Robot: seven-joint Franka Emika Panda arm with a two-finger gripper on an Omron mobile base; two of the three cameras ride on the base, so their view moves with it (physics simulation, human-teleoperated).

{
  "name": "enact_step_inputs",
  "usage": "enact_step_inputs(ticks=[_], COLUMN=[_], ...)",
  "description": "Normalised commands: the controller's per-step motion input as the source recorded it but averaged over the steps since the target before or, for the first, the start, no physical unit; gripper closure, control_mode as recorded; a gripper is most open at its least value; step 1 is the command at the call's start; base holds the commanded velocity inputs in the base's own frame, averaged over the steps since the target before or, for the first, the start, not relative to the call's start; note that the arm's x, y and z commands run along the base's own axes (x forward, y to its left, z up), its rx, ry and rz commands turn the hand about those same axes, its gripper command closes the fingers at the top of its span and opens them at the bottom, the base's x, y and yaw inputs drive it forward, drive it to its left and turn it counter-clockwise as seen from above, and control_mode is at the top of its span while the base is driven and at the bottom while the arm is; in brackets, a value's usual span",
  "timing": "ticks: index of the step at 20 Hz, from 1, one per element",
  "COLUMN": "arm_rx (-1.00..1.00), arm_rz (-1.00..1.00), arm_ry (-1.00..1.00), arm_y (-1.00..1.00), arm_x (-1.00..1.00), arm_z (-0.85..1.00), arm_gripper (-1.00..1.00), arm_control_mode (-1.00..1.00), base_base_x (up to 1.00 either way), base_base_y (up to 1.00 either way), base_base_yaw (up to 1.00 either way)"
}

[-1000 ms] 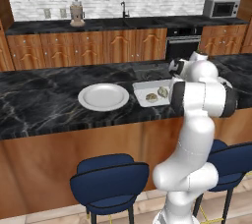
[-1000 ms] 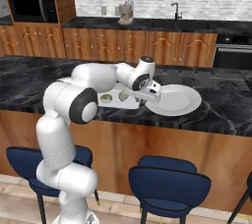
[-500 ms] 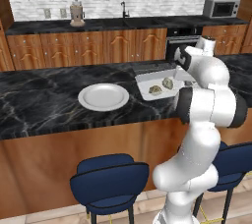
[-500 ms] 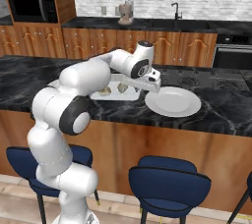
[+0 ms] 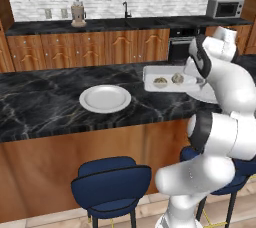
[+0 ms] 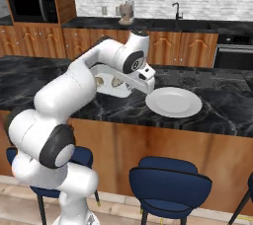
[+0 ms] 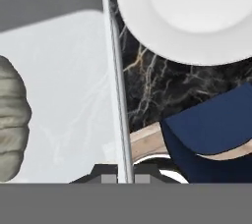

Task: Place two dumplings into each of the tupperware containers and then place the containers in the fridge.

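Gripping container point(image 5: 167, 79) rim (2 dumplings point(image 5: 161, 80)): tool point(image 7: 125, 176).

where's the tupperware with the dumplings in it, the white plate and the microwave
tupperware container point(image 5: 151, 76): left base view, on its bare white floor near the left end.
white plate point(image 5: 105, 98): left base view, on the middle of the dish.
microwave point(image 5: 225, 8): left base view, on its steel front door.

The arm point(image 5: 220, 137) is glossy white, built of fat rounded segments — each joint ringed by a dark grey-black band. Its links swell like smooth capsules, with no cables or screws visible. The wrist ends in a small white block — edges dark.
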Motion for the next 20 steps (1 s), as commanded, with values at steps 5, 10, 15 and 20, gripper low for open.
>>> enact_step_inputs(ticks=[5,10,15,20], arm_rx=[0.0,0.0,0.07,0.07], arm_rz=[-0.44,-0.51,-0.42,-0.29], arm_ry=[0.01,0.09,0.19,0.17], arm_y=[0.93,0.63,0.21,0.25], arm_x=[-0.9,-0.93,-0.98,-0.77], arm_z=[0.12,0.18,0.46,0.44], arm_gripper=[1.0,1.0,1.0,1.0], arm_control_mode=[-1.0,-1.0,-1.0,-1.0], base_base_x=[0.0,0.0,0.0,0.0], base_base_y=[0.0,0.0,0.0,0.0], base_base_yaw=[0.0,0.0,0.0,0.0])
